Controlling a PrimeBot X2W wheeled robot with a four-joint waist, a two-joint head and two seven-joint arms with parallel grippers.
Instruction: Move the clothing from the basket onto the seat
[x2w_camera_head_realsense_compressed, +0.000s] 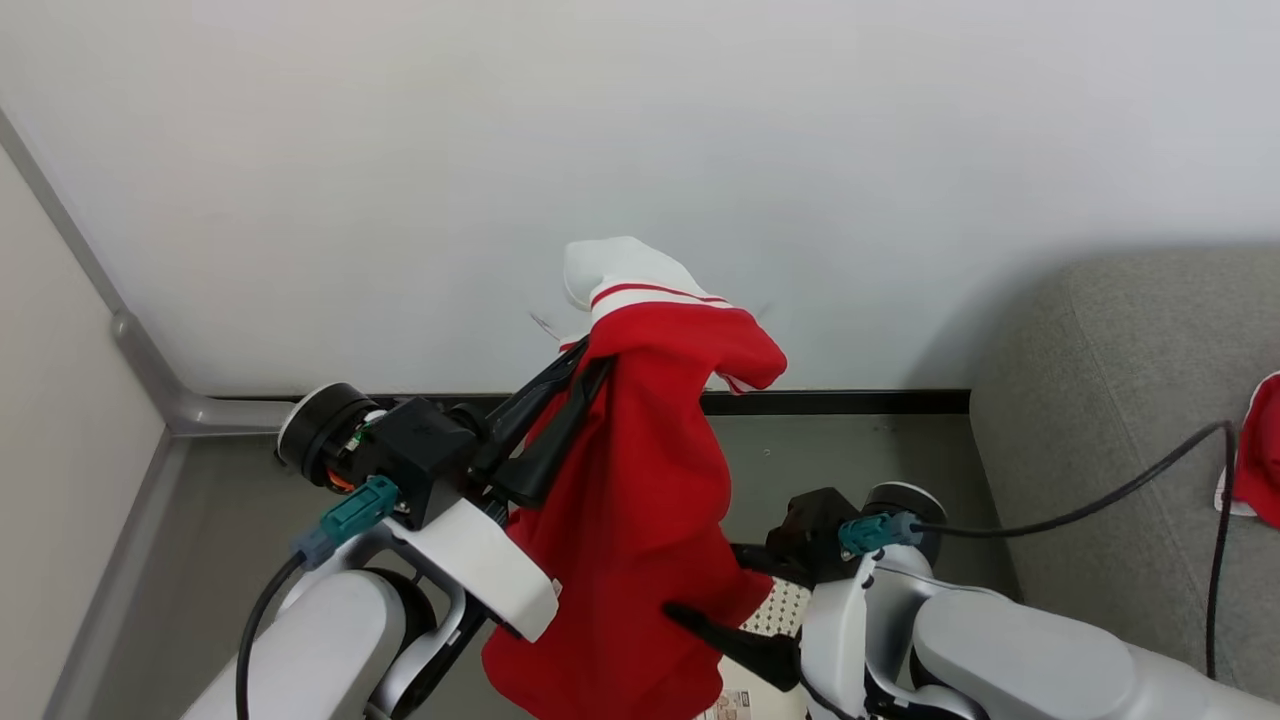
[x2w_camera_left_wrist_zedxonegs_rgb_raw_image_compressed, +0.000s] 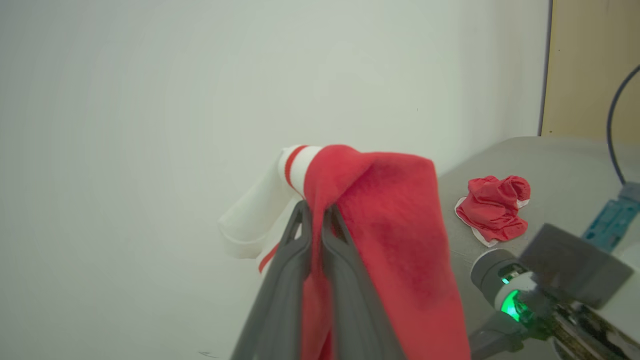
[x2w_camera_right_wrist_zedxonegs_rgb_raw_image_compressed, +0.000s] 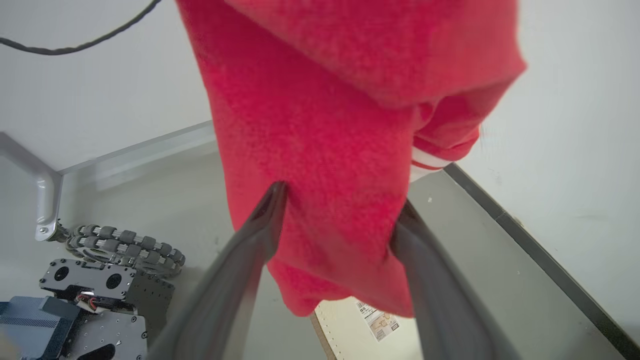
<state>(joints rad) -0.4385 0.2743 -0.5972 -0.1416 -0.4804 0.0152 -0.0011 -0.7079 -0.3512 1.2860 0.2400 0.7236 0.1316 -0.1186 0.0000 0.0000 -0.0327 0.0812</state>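
Note:
My left gripper (x2w_camera_head_realsense_compressed: 583, 360) is shut on a piece of the red clothing (x2w_camera_head_realsense_compressed: 640, 480) and holds it up in front of the white wall, its white striped cuff flopped over the top. In the left wrist view the fingers (x2w_camera_left_wrist_zedxonegs_rgb_raw_image_compressed: 300, 235) pinch the fabric (x2w_camera_left_wrist_zedxonegs_rgb_raw_image_compressed: 395, 215) near its top. My right gripper (x2w_camera_right_wrist_zedxonegs_rgb_raw_image_compressed: 340, 200) stands open, with the garment's hanging lower part (x2w_camera_right_wrist_zedxonegs_rgb_raw_image_compressed: 325, 125) between its fingers. Below it shows a corner of the cream basket (x2w_camera_right_wrist_zedxonegs_rgb_raw_image_compressed: 340, 325) with its paper label. A second red garment (x2w_camera_left_wrist_zedxonegs_rgb_raw_image_compressed: 492, 207) lies crumpled on the grey seat (x2w_camera_head_realsense_compressed: 1110, 400) to the right.
A white wall with a dark baseboard (x2w_camera_head_realsense_compressed: 840, 402) stands close ahead, over grey floor. A black cable (x2w_camera_head_realsense_compressed: 1130, 485) loops from my right wrist across the seat. My own wheeled base (x2w_camera_right_wrist_zedxonegs_rgb_raw_image_compressed: 100, 280) shows at the right wrist view's lower left.

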